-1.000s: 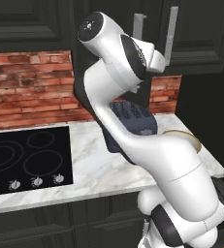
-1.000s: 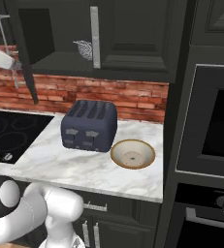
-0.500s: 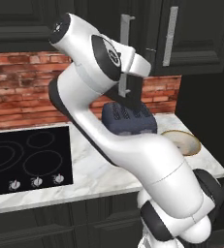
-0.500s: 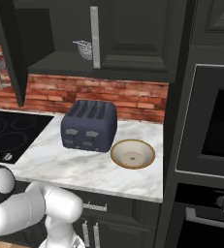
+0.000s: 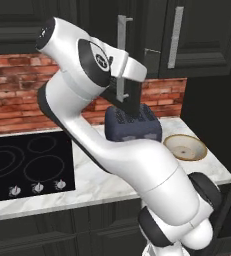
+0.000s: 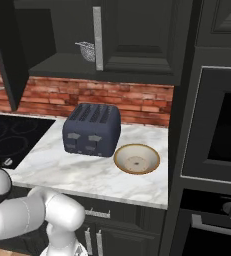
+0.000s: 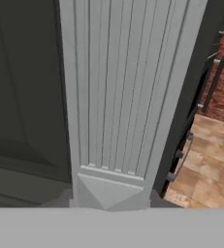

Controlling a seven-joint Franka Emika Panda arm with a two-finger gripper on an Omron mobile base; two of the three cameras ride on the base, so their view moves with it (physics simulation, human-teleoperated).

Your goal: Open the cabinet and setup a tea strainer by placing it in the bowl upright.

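Note:
The cabinet (image 6: 137, 30) stands open. Its left door (image 6: 7, 50) is swung wide toward me, and its right door (image 5: 202, 35) is closed. My gripper (image 5: 123, 75) is shut on the left door's silver bar handle (image 5: 121, 40). The hand view shows that handle (image 7: 113, 97) very close, with the door panel (image 7: 21, 97) beside it and my fingertips hidden. On the cabinet shelf rests the tea strainer (image 6: 88, 50), a small wire-mesh basket. The tan bowl (image 6: 137, 159) sits empty on the counter right of the toaster, also visible at the counter's right end (image 5: 186, 147).
A dark blue toaster (image 6: 92, 130) stands on the marble counter (image 6: 87, 170) under the open cabinet, left of the bowl. A black cooktop (image 5: 22, 165) lies to the left. A tall oven column (image 6: 217, 130) bounds the counter on the right. Red brick backs the counter.
The left cabinet door has swung wider open, carried by my hand on its handle. The strainer, bowl and toaster have not moved.

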